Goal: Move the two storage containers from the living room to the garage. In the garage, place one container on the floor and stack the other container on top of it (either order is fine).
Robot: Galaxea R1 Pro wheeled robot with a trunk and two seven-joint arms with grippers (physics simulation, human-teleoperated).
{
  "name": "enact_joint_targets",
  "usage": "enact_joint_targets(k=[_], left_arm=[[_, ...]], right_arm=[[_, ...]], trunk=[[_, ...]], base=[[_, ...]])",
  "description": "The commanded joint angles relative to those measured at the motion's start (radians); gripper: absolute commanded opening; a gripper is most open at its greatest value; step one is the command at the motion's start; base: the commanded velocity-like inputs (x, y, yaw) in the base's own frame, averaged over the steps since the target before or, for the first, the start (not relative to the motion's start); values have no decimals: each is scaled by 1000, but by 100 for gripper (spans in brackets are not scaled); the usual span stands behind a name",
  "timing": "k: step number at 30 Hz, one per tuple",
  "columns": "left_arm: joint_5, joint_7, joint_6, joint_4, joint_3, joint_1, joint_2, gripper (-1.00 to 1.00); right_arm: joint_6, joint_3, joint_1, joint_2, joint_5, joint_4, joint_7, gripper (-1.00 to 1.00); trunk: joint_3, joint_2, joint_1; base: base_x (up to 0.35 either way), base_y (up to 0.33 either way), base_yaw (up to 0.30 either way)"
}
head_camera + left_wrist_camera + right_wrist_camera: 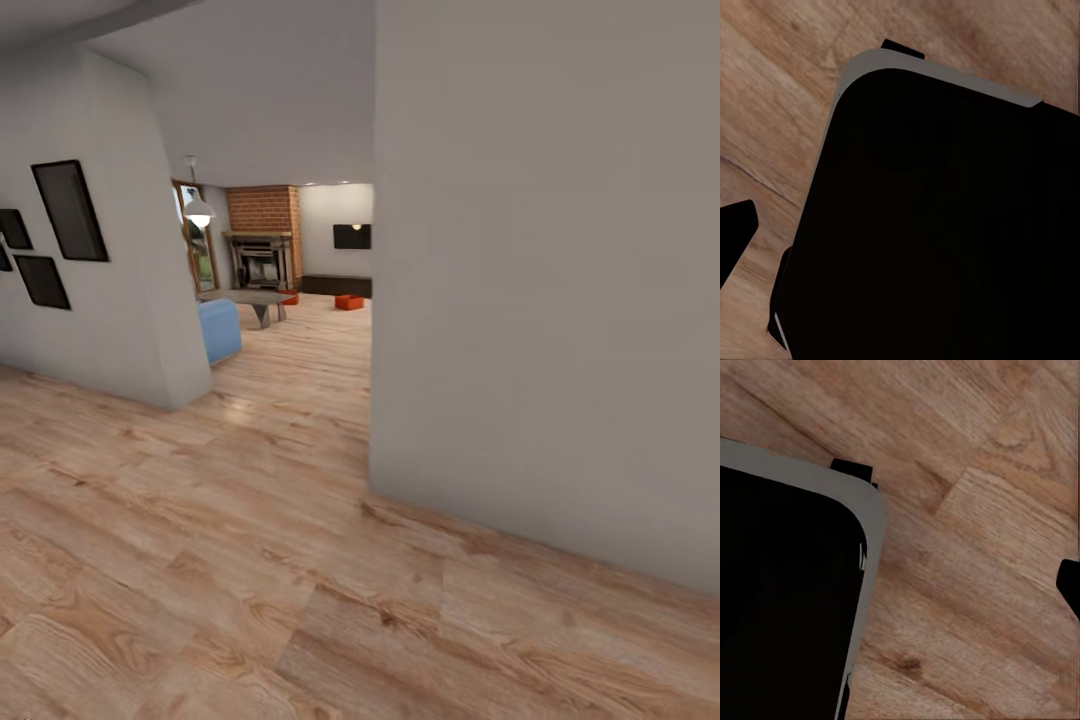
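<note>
Far down the hallway, in the living room, one orange-red storage container (349,301) sits on the wood floor by the back wall. The second container (290,297) peeks out behind the low grey table (256,299), near the brick fireplace (262,246). Both are small and distant in the head view. In the left wrist view one dark fingertip (735,234) shows at the frame's edge, over wood planks and beside the robot's black base (937,225). The right wrist view likewise catches a single dark fingertip (1069,585) and the base (787,600). Nothing is seen held.
A large white wall (545,300) closes off the right side, its corner near the middle. A white wall with black picture frames (70,212) stands on the left. The blue sofa (219,329) end juts out past it. Light wood floor (250,560) runs between them toward the living room.
</note>
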Motion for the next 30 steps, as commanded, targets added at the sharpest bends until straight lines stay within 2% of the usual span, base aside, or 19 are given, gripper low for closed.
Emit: enact_joint_targets(k=[1,19,30], left_arm=[[0,1,0,-1,5,0,0,100],[0,1,3,-1,5,0,0,100],[0,1,2,-1,5,0,-2,100]], right_arm=[[-3,9,0,0,-10,0,-2,100],[-2,10,0,0,-10,0,-1,100],[-1,19,0,0,0,0,-2,100]], trunk=[[-1,0,1],[-1,0,1],[-1,0,1]], base=[[326,0,276],[326,0,269],[326,0,31]])
